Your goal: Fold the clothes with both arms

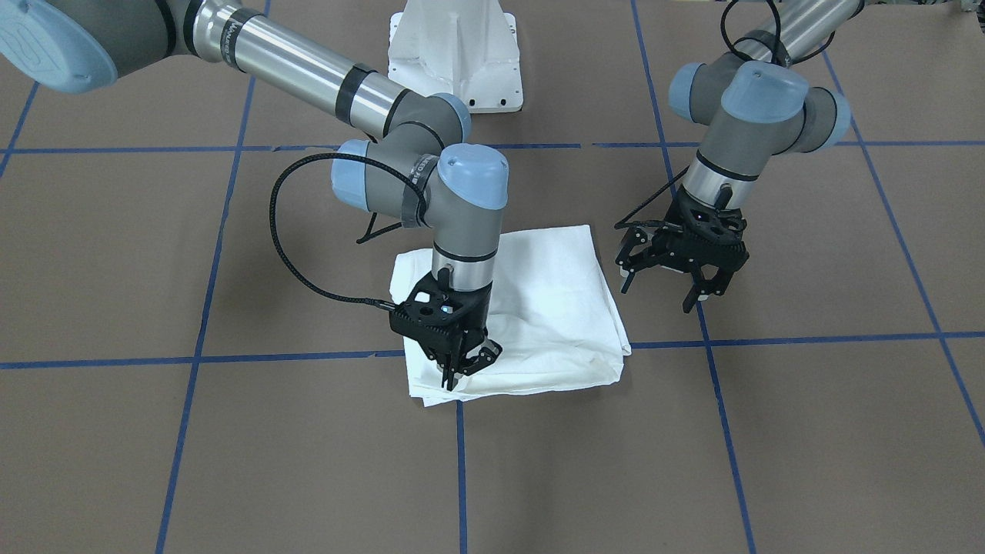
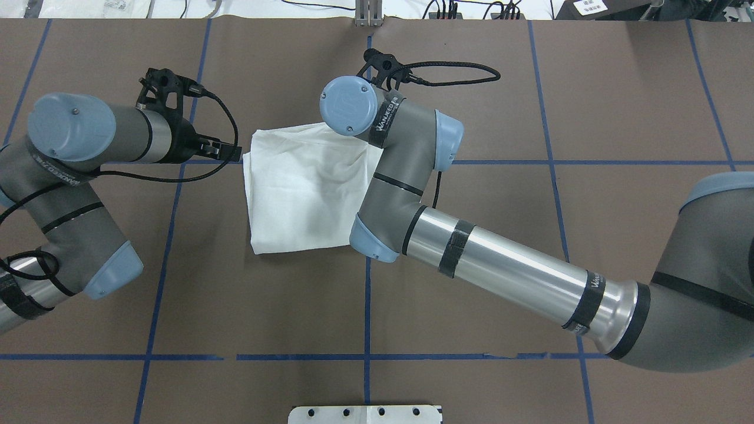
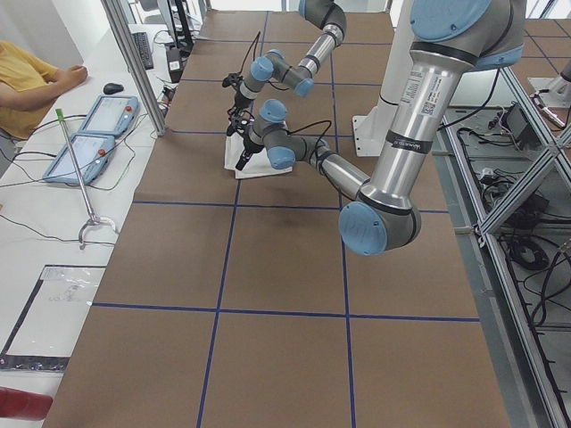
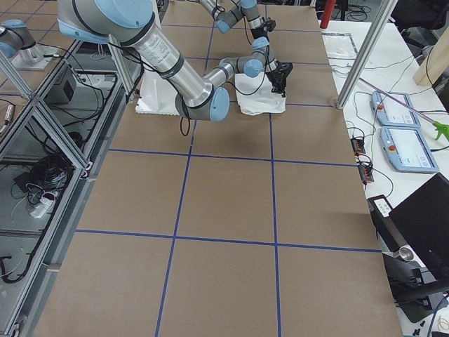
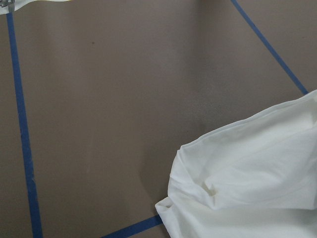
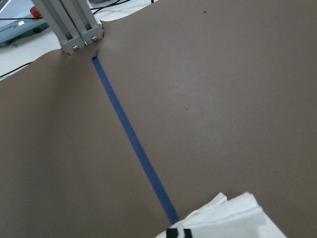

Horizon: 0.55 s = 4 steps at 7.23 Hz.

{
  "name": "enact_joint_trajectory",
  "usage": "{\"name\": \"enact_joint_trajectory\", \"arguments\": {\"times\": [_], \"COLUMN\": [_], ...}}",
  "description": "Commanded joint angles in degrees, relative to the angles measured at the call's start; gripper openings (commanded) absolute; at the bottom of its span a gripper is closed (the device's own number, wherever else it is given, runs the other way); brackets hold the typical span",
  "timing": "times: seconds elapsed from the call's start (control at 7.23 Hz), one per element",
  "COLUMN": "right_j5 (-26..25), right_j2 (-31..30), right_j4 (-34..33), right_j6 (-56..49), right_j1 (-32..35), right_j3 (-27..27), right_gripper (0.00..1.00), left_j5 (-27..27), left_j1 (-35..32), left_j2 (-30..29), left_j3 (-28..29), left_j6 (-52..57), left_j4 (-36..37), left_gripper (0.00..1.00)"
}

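My right fingers (image 1: 450, 377) are drawn together and clamped on the near corner of the white T-shirt (image 1: 554, 308), at its edge on the operators' side; my right wrist camera shows two black tips sitting in the bunched fabric there. My left fingers (image 1: 692, 296) are spread apart and hold nothing. They hover just beside the shirt's edge on my left, not touching it, and my left wrist camera looks down on a rumpled corner of the cloth. The shirt lies folded into a rough square on the brown bench (image 1: 808, 431), across the spot where two blue tape lines (image 1: 269, 358) meet. No printed text shows on its upper face. The white pedestal base (image 1: 454, 54) stands apart from it, on my side of the bench.
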Motion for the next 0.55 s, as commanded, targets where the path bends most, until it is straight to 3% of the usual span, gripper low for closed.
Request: {"name": "enact_joint_trajectory", "arguments": {"times": [0.0, 0.14, 0.41], "right_j5": [-0.72, -1.34, 0.23], "right_j2": [0.71, 3.07, 4.23], "right_j4": [0.38, 0.56, 0.56], "right_j6": [-0.95, -3.13, -8.29], "right_j1": [0.48, 0.31, 1.17], "right_j3": [-2.75, -5.37, -4.26], "right_gripper": [0.35, 0.99, 1.0], "left_j5": [0.01, 0.01, 0.01], "left_j1": [0.0, 0.0, 0.61], "left_j2": [0.13, 0.13, -1.09], "left_j3": [-0.09, -0.09, 0.52], "left_j6": [-0.17, -0.17, -3.04], "left_j4": [0.0, 0.0, 0.87], "left_gripper": [1.0, 1.0, 1.0]}}
